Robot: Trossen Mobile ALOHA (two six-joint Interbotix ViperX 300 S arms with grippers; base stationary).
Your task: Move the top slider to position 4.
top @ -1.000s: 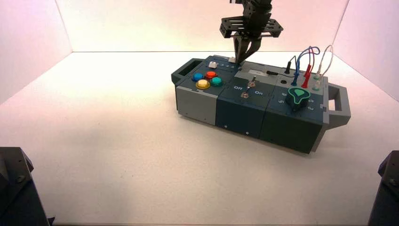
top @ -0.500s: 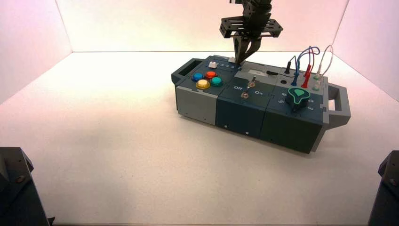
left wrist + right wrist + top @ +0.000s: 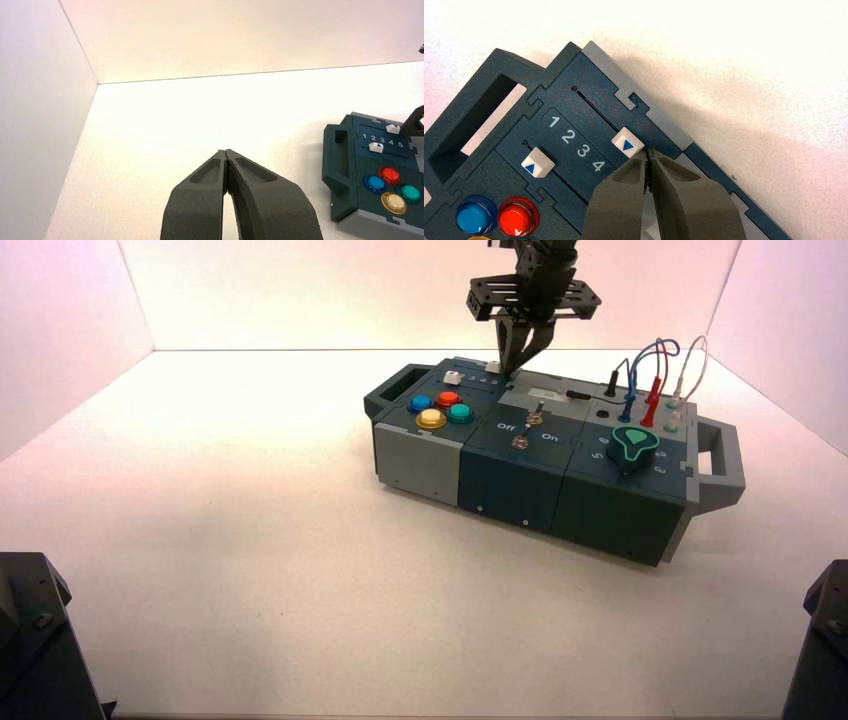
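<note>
In the right wrist view the right gripper [image 3: 650, 156] covered the number past 4 and the far ends of both slider tracks; the yellow button and green button were cut by the edge. The box [image 3: 345, 175] ran off the left wrist view

Top slider [image 3: 627, 145]: small bright-white cube-shaped knob, blue triangle printed on top face. Sits in narrow dark slot track on dark teal panel, on track nearer box's back edge. In right wrist view, knob stands across from printed digit 4, triangle pointing toward number row. In high view, knob [image 3: 493, 367] shows as white speck at box's far edge. In left wrist view, knob [image 3: 393, 129] near digits 4 and 5.
</note>
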